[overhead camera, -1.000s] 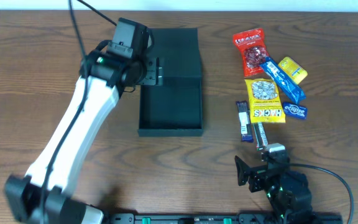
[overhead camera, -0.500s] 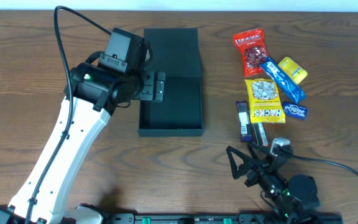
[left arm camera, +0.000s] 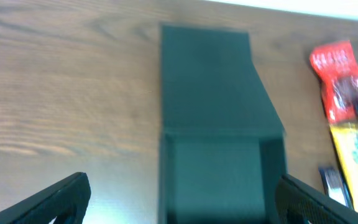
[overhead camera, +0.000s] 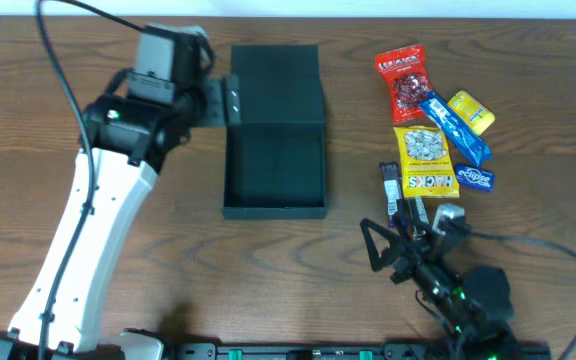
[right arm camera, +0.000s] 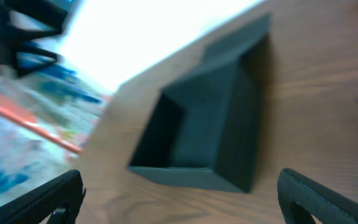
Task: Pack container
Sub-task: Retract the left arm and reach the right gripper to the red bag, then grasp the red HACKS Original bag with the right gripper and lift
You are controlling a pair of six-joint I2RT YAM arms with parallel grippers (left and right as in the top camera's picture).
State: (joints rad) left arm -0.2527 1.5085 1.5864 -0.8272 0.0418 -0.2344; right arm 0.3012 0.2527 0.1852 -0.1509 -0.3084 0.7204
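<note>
The dark teal-grey container (overhead camera: 274,165) stands open mid-table, its flap lid (overhead camera: 276,85) lying flat behind it; the inside looks empty. My left gripper (overhead camera: 230,103) is open and empty, by the box's left wall where the lid hinges. In the left wrist view the container (left arm camera: 219,168) lies between and ahead of my open gripper (left arm camera: 182,205). My right gripper (overhead camera: 376,255) is open and empty near the front edge, right of the box. The blurred right wrist view shows the container (right arm camera: 204,130) ahead of that gripper (right arm camera: 182,202).
Snack packets lie in a heap at the right: a red packet (overhead camera: 400,80), a blue bar (overhead camera: 453,128), a small yellow packet (overhead camera: 471,112), a yellow seed packet (overhead camera: 425,160), a small blue packet (overhead camera: 475,179) and a dark bar (overhead camera: 395,193). The table's far edge is just behind the lid.
My left gripper has moved left and toward the far edge, from over the box's left wall to beside the lid hinge. My right gripper has risen and swung a little toward the snacks.
</note>
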